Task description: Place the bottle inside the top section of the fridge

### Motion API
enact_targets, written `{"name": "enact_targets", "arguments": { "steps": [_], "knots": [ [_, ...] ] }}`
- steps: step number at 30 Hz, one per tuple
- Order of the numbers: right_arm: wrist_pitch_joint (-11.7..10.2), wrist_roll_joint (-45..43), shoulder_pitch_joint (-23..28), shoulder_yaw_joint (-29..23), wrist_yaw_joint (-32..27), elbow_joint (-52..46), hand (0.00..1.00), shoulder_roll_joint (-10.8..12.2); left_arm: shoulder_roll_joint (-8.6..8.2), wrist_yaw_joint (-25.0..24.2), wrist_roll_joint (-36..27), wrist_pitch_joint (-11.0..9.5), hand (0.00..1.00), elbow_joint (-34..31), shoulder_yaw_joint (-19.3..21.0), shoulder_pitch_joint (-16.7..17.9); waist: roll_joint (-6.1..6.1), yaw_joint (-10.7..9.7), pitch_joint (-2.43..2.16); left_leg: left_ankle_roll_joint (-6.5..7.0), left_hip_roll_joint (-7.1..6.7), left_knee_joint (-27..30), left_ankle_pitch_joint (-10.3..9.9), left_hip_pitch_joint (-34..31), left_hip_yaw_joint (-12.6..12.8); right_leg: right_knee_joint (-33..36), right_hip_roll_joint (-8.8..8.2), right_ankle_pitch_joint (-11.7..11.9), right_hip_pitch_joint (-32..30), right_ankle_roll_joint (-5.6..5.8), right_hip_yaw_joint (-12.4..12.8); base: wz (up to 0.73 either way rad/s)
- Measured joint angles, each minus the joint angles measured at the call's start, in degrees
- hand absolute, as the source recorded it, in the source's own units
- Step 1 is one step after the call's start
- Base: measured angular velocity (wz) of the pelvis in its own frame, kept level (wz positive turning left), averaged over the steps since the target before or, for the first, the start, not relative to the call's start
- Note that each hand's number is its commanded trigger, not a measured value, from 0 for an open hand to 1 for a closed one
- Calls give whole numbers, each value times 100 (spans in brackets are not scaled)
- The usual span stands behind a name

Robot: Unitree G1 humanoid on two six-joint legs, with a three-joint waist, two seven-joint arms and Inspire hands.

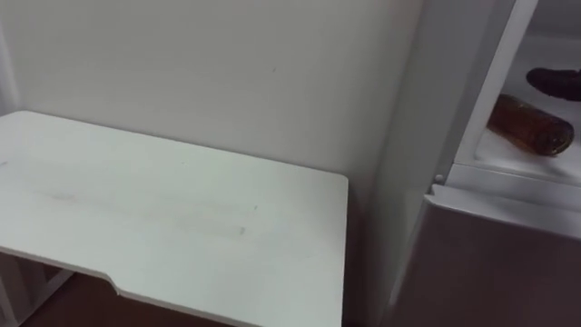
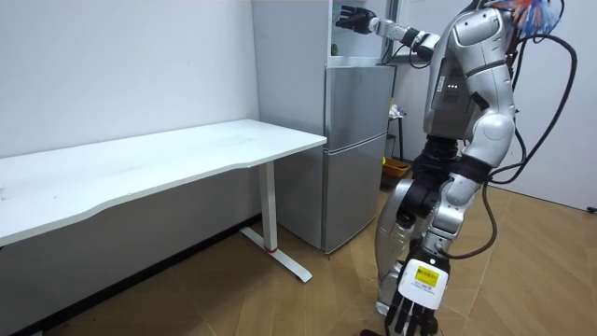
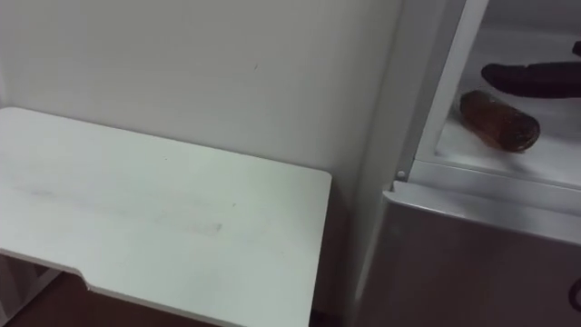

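Note:
A brown bottle (image 1: 531, 125) (image 3: 497, 120) lies on its side on the white shelf of the open upper fridge compartment (image 1: 508, 168). My right hand (image 1: 556, 82) (image 3: 531, 77) (image 2: 354, 19) reaches into that compartment just behind and above the bottle, dark fingers stretched out, apart from it and holding nothing. In the room view I stand facing the fridge (image 2: 359, 149) with the right arm raised. My left hand (image 2: 410, 315) hangs low beside my leg with relaxed fingers.
A long white table (image 1: 163, 209) (image 2: 140, 159) stands against the wall to the left of the fridge, a narrow gap between them. The grey lower fridge door (image 1: 490, 263) is closed. Small items sit on the floor behind the fridge (image 2: 396, 168).

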Motion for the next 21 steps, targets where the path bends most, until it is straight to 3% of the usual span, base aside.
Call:
{"name": "enact_targets", "arguments": {
  "steps": [2,6,10,14,20,21],
  "knots": [
    [-144,1,8,-9,-81,-175,0,0,-7,1,1,-41,0,0,0,-2,28,-7,4,1,0,-21,-1,7,14,0,-1,0,-2,1,14,-2],
    [-217,47,168,-73,-188,-868,0,1,-58,19,0,-64,0,-3,-4,3,95,-40,-6,2,2,-70,-1,65,65,-6,0,-1,-4,3,106,-8],
    [-359,80,599,-239,-215,-1757,0,28,-158,144,3,-119,0,-15,-8,-42,144,-97,-15,1,1,-107,-3,108,90,0,3,-6,9,10,166,-4],
    [-535,225,1077,-575,-336,-2140,0,86,-173,169,9,-173,0,-13,-1,-37,171,-106,5,0,16,-169,-4,236,184,-3,-5,-9,67,16,201,-8],
    [-890,477,1719,-1061,-510,-2645,0,935,-182,364,-5,-328,0,100,-8,-211,195,-259,17,5,26,-197,-12,297,286,-4,-2,-20,58,22,348,-11],
    [-921,477,1777,-1092,-509,-2669,0,968,-183,369,-3,-365,0,103,-9,-229,195,-268,17,6,26,-189,-13,299,296,-2,-2,-20,46,22,350,-6]
  ]
}}
